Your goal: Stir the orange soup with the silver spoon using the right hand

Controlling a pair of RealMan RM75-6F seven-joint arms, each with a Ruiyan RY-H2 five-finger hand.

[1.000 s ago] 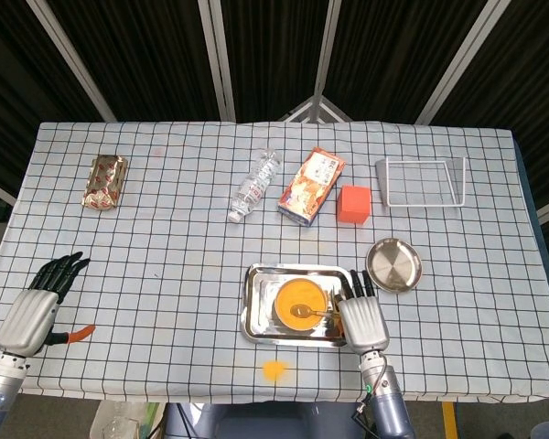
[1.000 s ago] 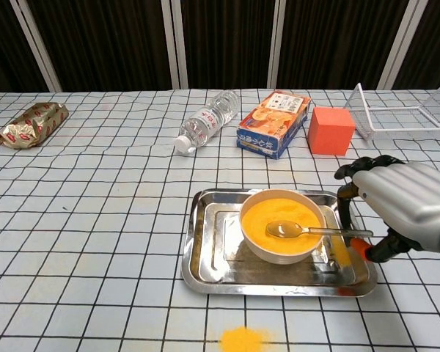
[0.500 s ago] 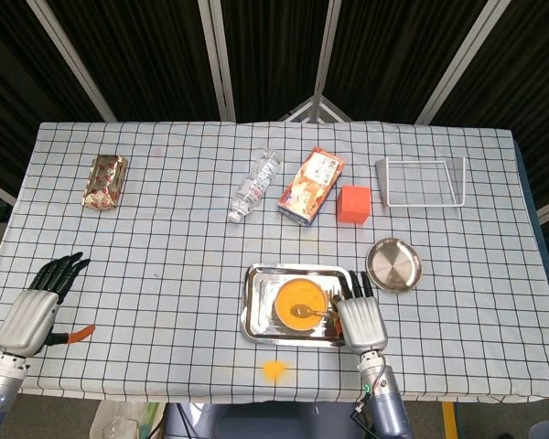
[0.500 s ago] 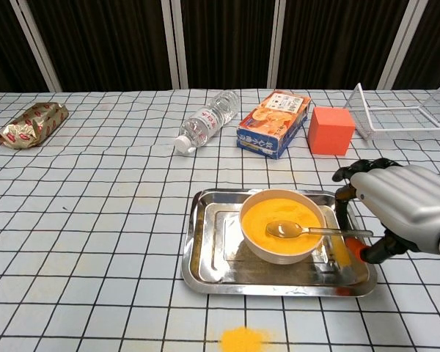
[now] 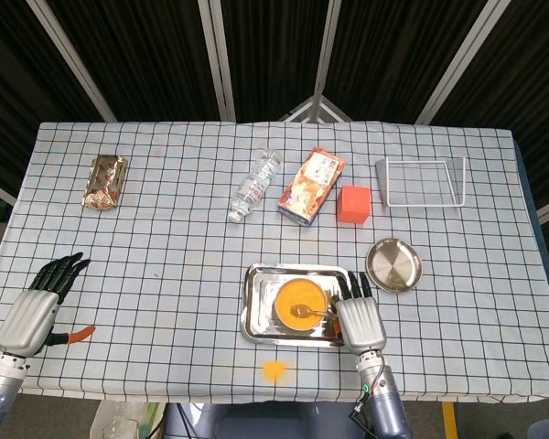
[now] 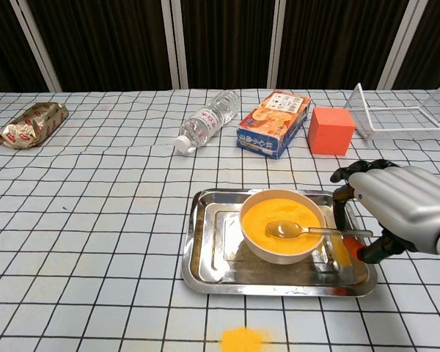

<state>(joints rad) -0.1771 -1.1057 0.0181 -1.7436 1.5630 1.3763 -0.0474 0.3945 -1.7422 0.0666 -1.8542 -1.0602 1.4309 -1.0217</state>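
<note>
The thin silver metal spoon point(image 6: 308, 231) lies with its bowl resting in the orange soup point(image 6: 280, 218) and its slim handle bridging the rim of the cream round bowl point(image 6: 258, 246), pointing toward the robot's right hand point(image 6: 396, 209); the bowl stands inside the shiny rectangular steel tray point(image 6: 205, 275) on the checked desk point(image 6: 95, 220). The spoon looks stiff, light and smooth, so I judge it likely to slip or roll under hard fingers point(image 6: 348, 176), and the best hold is the free end of the handle beyond the bowl's rim. The soup could slop over, and an orange spill point(image 6: 242, 339) on the desk near the tray suggests as much. The right hand hovers just beside the handle with fingers curled but apart, seemingly holding nothing. The left hand point(image 5: 38, 306) rests far off, fingers spread and empty. The orange printed carton point(image 6: 273, 122), the clear plastic bottle point(image 6: 207, 121) and the foil snack packet point(image 6: 31, 125) carry print too small to read.
</note>
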